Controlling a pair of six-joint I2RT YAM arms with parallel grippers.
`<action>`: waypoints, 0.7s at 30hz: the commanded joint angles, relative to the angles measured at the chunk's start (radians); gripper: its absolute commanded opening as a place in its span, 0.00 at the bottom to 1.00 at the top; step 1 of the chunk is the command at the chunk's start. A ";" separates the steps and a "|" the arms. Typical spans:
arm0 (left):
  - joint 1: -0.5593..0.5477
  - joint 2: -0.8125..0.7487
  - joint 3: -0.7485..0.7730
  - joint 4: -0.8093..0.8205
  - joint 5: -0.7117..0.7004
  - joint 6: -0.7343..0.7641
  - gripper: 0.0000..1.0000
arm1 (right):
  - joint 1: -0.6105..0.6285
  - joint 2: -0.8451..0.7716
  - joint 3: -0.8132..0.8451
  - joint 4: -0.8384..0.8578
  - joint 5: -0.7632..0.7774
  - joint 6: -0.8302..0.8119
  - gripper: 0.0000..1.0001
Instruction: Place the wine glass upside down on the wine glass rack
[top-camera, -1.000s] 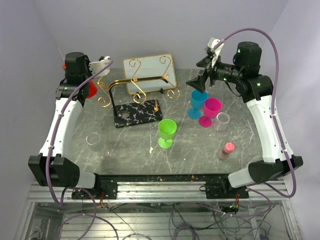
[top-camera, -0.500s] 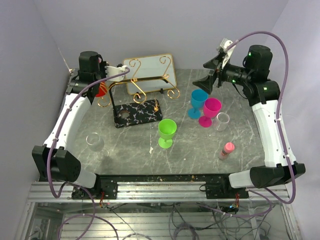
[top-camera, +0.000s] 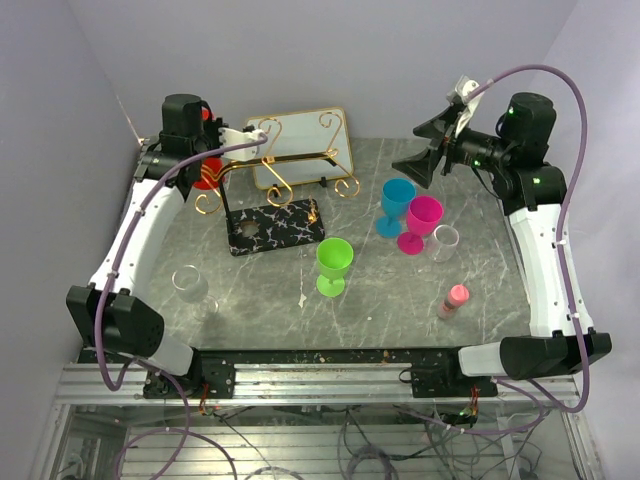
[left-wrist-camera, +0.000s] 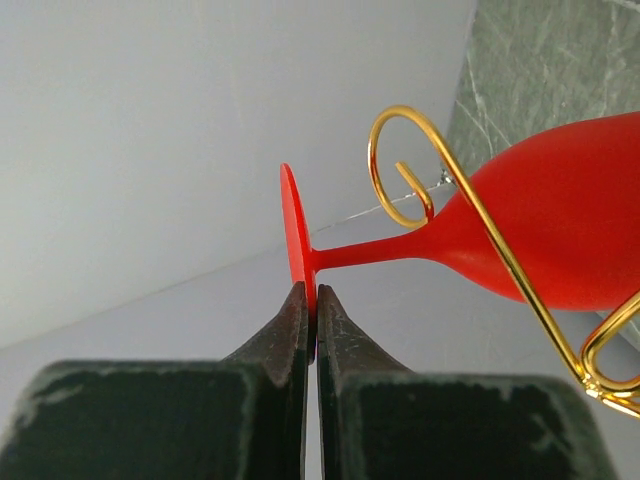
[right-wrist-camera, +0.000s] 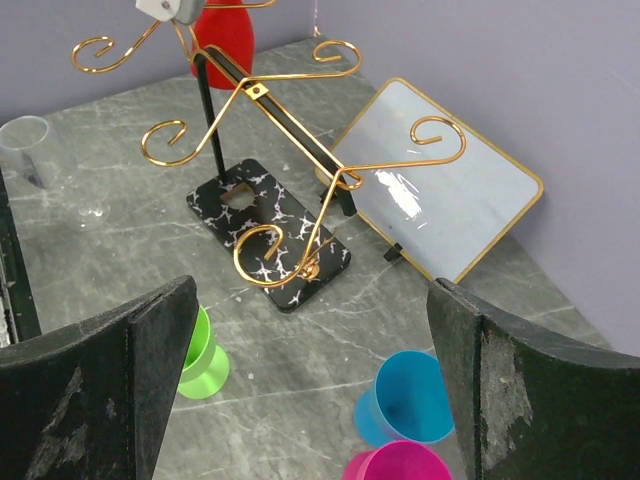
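Note:
My left gripper (left-wrist-camera: 311, 292) is shut on the flat foot of a red wine glass (left-wrist-camera: 560, 225). The glass is turned over, with its foot up and its bowl down, at the left end of the wine glass rack (top-camera: 283, 160). One gold scroll (left-wrist-camera: 398, 165) curls around the stem and a gold wire crosses the bowl. In the top view the gripper (top-camera: 205, 118) is above the red bowl (top-camera: 207, 172). The rack stands on its black marbled base (top-camera: 275, 226). My right gripper (right-wrist-camera: 312, 300) is open and empty, high above the table right of the rack (right-wrist-camera: 300, 150).
A gold-rimmed white tray (top-camera: 300, 140) leans behind the rack. Blue (top-camera: 396, 203), pink (top-camera: 421, 222) and green (top-camera: 333, 264) goblets and a clear glass (top-camera: 445, 241) stand at centre right. A pink bottle (top-camera: 455, 298) stands near the right. Another clear glass (top-camera: 188, 284) stands at the left.
My left arm has carried the red glass right and back, up to the rack's left scrolls. My right arm has drawn back to the right and risen, still open.

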 joint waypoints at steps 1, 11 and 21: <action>-0.013 0.023 0.032 0.000 0.042 0.005 0.07 | -0.014 -0.018 -0.011 0.038 -0.029 0.025 0.97; -0.042 0.050 0.023 0.055 0.023 0.015 0.07 | -0.028 -0.019 -0.028 0.058 -0.042 0.044 0.97; -0.054 0.092 0.020 0.153 -0.015 -0.057 0.07 | -0.042 -0.023 -0.041 0.079 -0.061 0.066 0.98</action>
